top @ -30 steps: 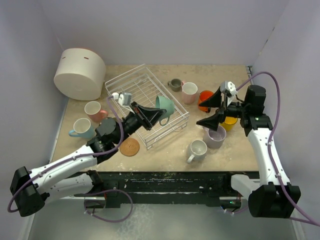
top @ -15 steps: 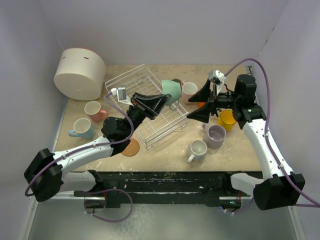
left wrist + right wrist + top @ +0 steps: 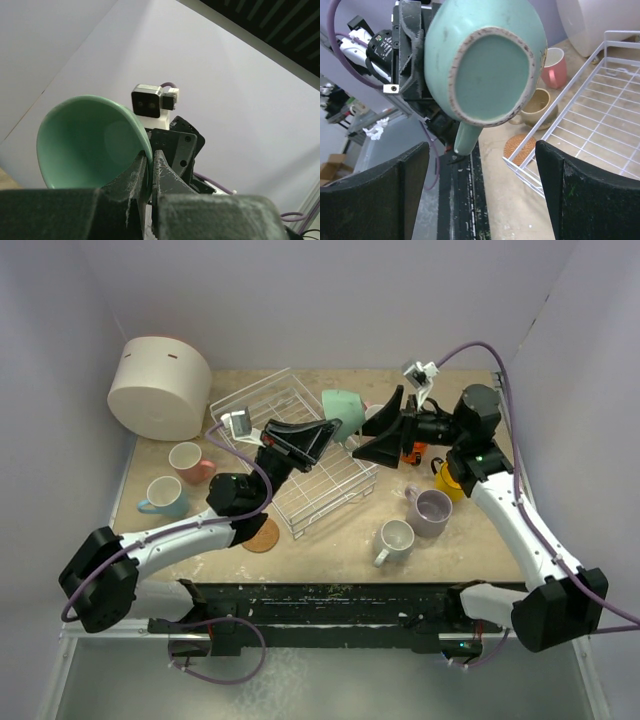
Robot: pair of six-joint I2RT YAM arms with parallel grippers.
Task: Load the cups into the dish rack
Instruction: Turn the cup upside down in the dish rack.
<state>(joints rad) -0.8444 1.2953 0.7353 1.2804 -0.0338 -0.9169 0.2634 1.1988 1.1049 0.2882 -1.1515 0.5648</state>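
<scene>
The table (image 3: 340, 540) fills the middle of the top view, with the large white container (image 3: 158, 385) in its upper left corner. Just right of that lies the dish rack (image 3: 290, 455), set at an angle, and no cup shows inside it.

The left arm reaches up across the rack. The left gripper (image 3: 328, 428) is clamped on the rim of the teal mug (image 3: 343, 410), with the mug wall pinched between its two fingers. The mug hangs in the air in the upper middle of the frame, over the rack's right-hand side. It lies on its side, its base turned to the right arm. The right gripper (image 3: 372, 430) faces it from the right with its jaws spread wide. In the right wrist view the mug's base sits between the two fingers, touching neither, with the handle pointing down.

The other cups stand on the table. The pink mug (image 3: 188, 460) and light blue mug (image 3: 163, 497) are at the left. The lilac mug (image 3: 432, 511), white mug (image 3: 396, 538) and yellow mug (image 3: 452, 478) are at the right. The cork coaster (image 3: 262, 535) lies just below the rack.

This looks like a mid-air handover of the teal mug from left to right. Next, the right jaws likely need to close squarely on the rounded body before the left lets go. The glazed curve could slip, so a centred grip seems needed.
</scene>
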